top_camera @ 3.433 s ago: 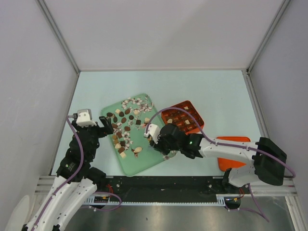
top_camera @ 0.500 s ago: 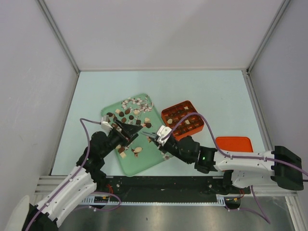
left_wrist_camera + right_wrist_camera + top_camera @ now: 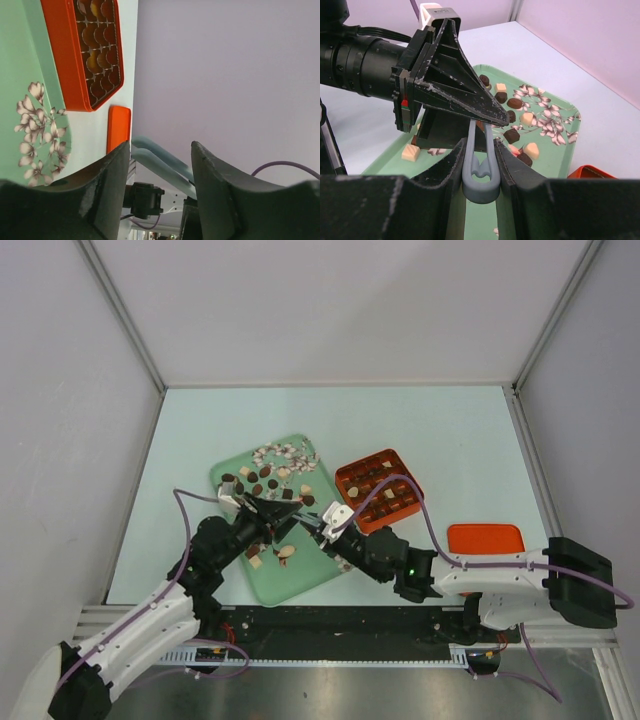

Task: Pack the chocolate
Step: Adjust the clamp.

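My R hand (image 3: 481, 150) grips tongs (image 3: 480, 185), I think for tiny chocolate (image 3: 515, 103); L hand (image 3: 159, 150) half wide at tips, maybe to steady.

chocolate (image 3: 257, 489) on tray (image 3: 300, 580) | box (image 3: 380, 490) right of tray | lid (image 3: 485, 538) right of box

Bright, even, diffuse light casts only faint shadows; close dark fingers (image 3: 75, 200) look slightly soft in wrist views.
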Controlling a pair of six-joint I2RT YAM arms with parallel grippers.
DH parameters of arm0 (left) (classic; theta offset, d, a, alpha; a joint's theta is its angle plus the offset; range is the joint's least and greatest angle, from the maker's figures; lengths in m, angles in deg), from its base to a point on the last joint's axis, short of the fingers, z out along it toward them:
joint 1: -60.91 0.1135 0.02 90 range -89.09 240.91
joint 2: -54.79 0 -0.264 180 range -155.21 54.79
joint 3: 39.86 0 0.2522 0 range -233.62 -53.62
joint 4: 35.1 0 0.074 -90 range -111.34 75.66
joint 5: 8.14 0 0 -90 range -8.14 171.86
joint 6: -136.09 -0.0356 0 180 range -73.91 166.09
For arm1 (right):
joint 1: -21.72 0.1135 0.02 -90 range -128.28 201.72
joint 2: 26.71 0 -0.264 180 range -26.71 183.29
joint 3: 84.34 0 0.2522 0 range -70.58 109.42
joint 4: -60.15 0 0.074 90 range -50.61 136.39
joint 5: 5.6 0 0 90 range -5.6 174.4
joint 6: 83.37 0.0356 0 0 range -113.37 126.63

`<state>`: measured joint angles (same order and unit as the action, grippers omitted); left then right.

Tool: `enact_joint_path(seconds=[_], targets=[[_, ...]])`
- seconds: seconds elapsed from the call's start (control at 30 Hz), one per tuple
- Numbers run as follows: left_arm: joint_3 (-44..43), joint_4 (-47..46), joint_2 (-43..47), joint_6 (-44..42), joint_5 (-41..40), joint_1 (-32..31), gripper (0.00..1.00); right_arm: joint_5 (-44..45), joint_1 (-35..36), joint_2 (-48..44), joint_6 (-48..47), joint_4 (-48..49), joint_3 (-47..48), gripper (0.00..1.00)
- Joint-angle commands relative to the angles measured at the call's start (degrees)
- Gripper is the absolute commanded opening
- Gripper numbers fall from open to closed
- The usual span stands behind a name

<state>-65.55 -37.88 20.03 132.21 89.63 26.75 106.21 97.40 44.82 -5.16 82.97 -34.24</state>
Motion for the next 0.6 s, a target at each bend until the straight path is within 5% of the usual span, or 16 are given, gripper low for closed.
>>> enact_joint_path(seconds=[0.0,0.3,0.57], targets=[[1.1,-3.4,2.1,4.6,-2.6,-1.3,0.52,1.5,0.5,1.1,0.8,6.1,-0.7,0.19],[2.6,-0.4,6.8,7.7,-6.1,-1.7,0.26,1.6,1.0,1.9,3.6,7.1,-1.8,0.19],[1.6,2.6,7.3,7.2,-6.8,-2.0,0.10,2.0,1.1,2.5,4.2,6.9,-1.7,0.31]])
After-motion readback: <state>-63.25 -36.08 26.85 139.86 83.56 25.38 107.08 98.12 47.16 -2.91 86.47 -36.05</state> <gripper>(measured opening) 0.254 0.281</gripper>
